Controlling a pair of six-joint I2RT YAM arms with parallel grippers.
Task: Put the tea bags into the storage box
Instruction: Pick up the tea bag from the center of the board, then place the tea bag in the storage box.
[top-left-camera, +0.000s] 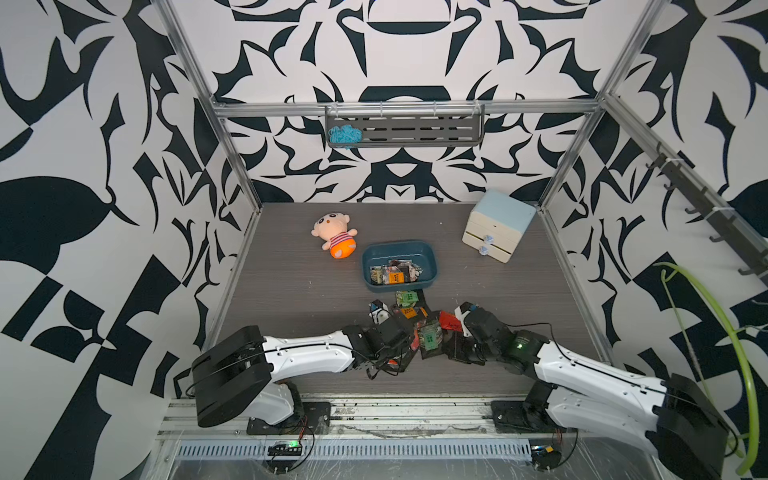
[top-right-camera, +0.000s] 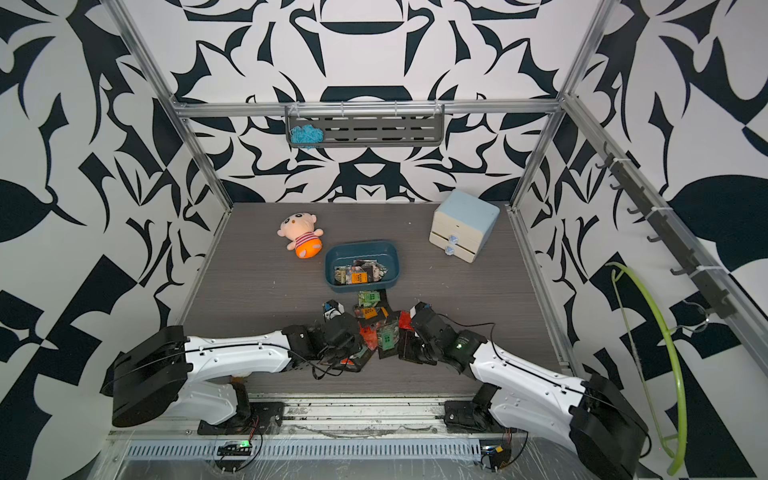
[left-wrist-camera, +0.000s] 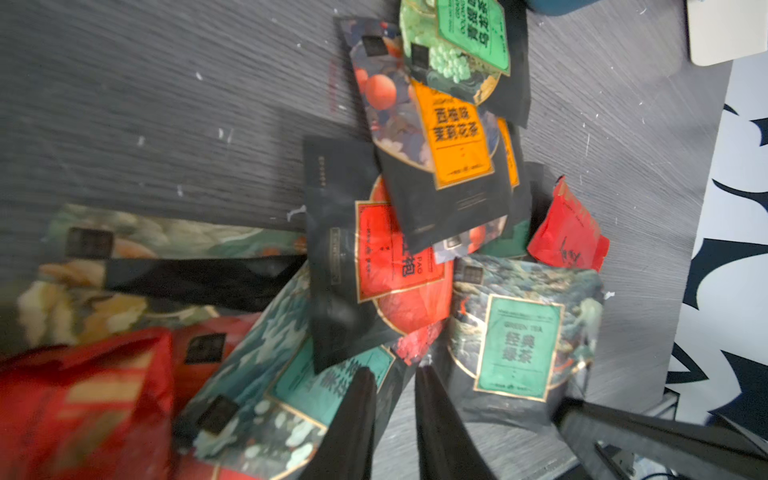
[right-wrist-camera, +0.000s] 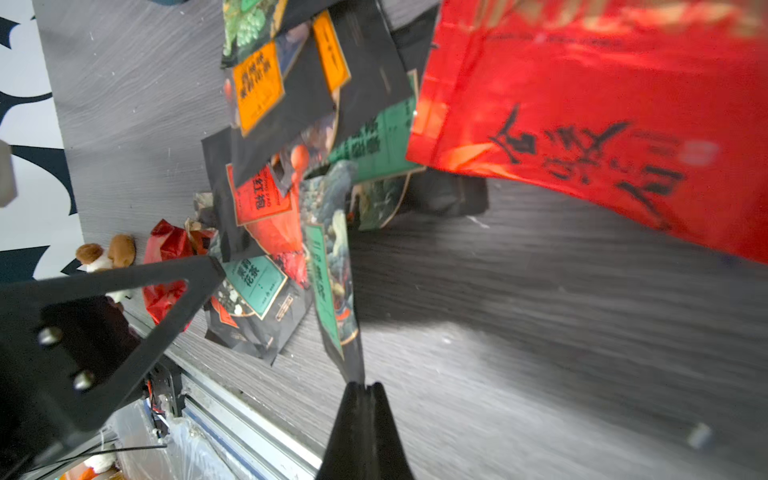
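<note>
While others lie outside, the storage box holds several tea bags.

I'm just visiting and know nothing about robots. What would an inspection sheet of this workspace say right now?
Surface: dark grey woodgrain table, white specks.
Job's things: storage box holds several tea bags; loose pile lies before it.
Clutter: plush doll, drawer cabinet, blue yarn on wall rack.
Tools: left tool open, at the pile; right tool shut on a green-label tea bag.
Cables: black cable loops under left wrist; green hose outside.
Surroundings: patterned walls, aluminium frame, hook rail.
</note>
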